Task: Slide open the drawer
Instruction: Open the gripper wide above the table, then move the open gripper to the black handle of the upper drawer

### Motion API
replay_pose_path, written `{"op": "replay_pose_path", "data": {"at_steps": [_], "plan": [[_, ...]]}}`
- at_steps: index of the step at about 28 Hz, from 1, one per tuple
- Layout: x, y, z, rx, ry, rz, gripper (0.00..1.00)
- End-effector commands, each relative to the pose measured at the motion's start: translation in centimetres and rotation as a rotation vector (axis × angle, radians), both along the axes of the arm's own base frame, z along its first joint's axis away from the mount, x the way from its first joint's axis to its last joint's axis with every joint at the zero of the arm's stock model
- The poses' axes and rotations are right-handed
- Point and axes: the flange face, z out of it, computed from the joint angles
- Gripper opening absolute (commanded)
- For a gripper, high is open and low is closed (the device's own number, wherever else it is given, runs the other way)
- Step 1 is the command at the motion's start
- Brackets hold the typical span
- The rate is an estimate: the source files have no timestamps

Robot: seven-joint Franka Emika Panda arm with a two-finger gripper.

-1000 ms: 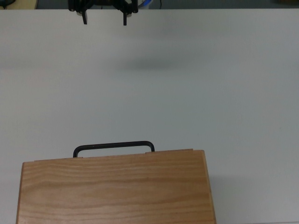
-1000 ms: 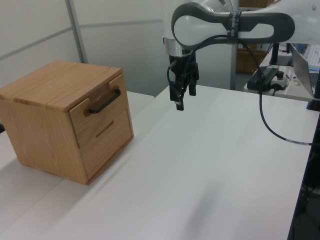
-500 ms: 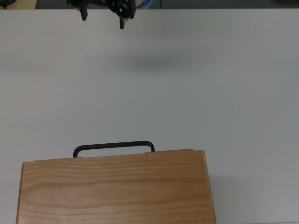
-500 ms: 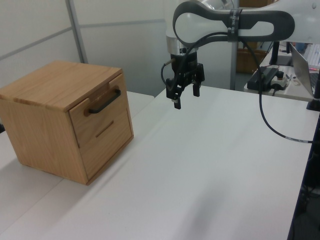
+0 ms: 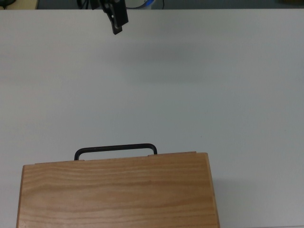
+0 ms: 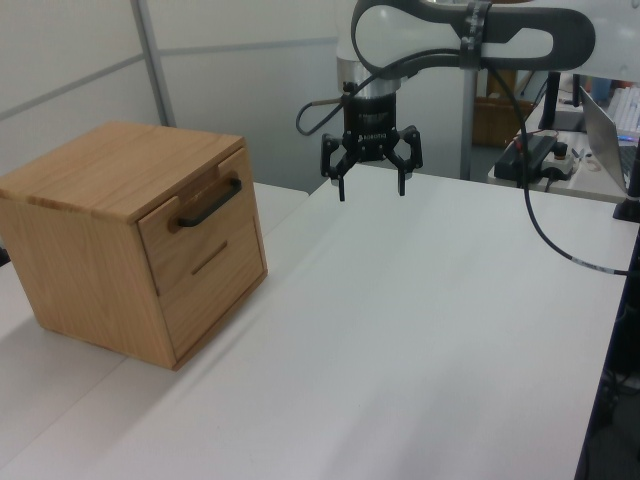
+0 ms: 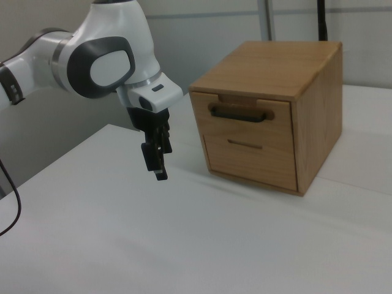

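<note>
While the wooden cabinet sits on the white table, we've got our gripper hanging in the air well apart from it, fingers spread wide with nothing between them. It's pointing down over the table, at the far end from the cabinet in the top view. The drawer is the upper one in the cabinet's front, looks pushed in, with its black bar handle sticking out toward the open table. Below it there's a second drawer front with just a thin slot. Nothing's touching the handle.
</note>
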Motion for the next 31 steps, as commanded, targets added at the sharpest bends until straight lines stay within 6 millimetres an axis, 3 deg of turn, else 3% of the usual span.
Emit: {"op": "replay_pose_path", "data": {"at_steps": [1, 8, 15, 19, 31], "plan": [[-0.5, 0.1, 0.8, 0.018, -0.002, -0.198, 1.00], [0.1, 0.5, 0.2, 0.032, -0.002, -0.430, 1.00], [1.9, 1.2, 0.4, 0.087, -0.148, -0.620, 1.00], [3.2, 2.7, -0.5, 0.108, -0.207, -0.600, 1.00], [10.1, 2.7, -4.2, 0.215, -0.541, -0.586, 1.00]]}}
